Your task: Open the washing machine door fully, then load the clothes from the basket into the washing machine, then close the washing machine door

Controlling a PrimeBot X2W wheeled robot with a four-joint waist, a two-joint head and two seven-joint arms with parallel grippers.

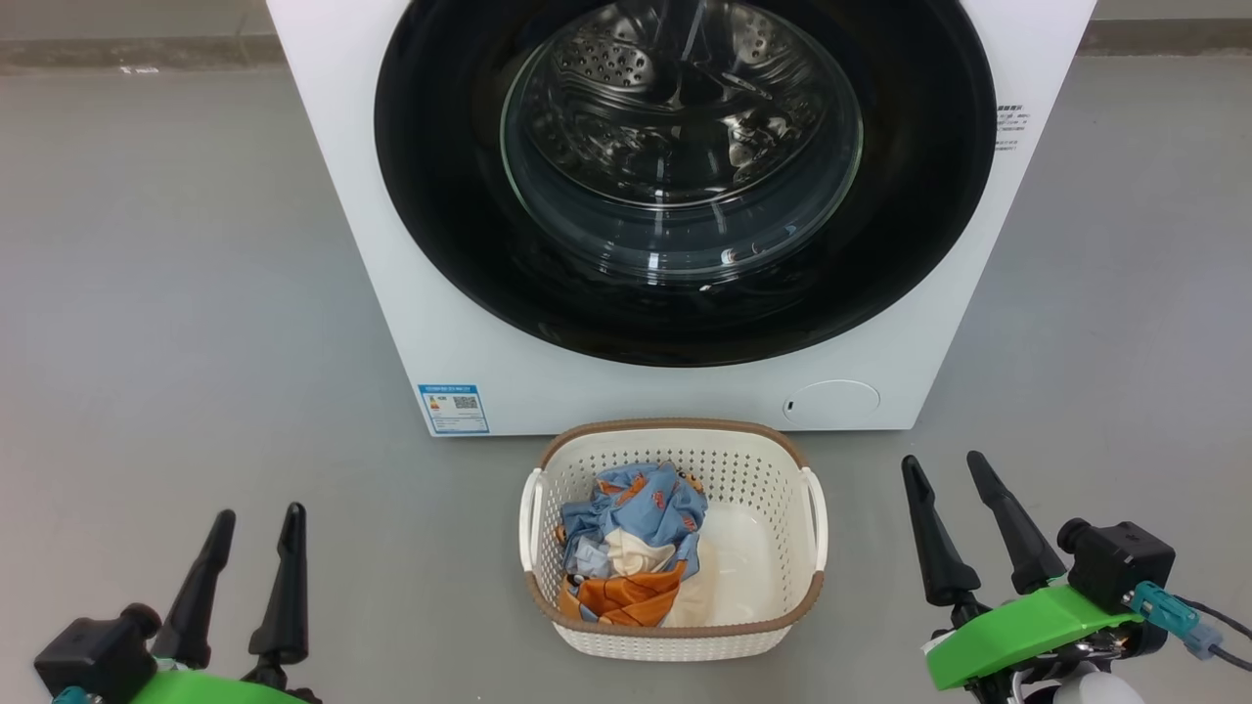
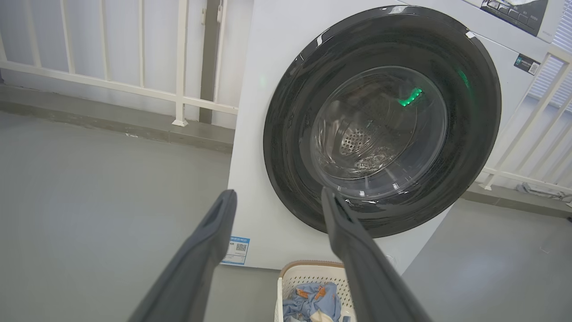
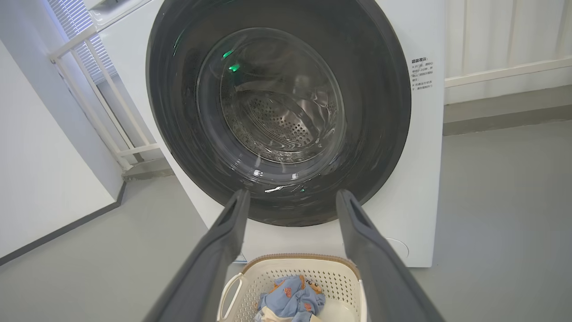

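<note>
Some of the washing machine door (image 1: 450,196) is cropped above.

You cannot reach the drum (image 1: 626,68): the washing machine door (image 1: 685,328) sits shut, flush against the front of the washing machine (image 1: 469,362). The basket (image 1: 685,458) stands just before it, open-topped, with the clothes (image 1: 631,548) heaped in its left half and its right half free. Bare floor (image 1: 196,293) lies open on either side.

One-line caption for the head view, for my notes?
Both open, left gripper and right gripper flank the basket of clothes before the washing machine, door shut.
</note>
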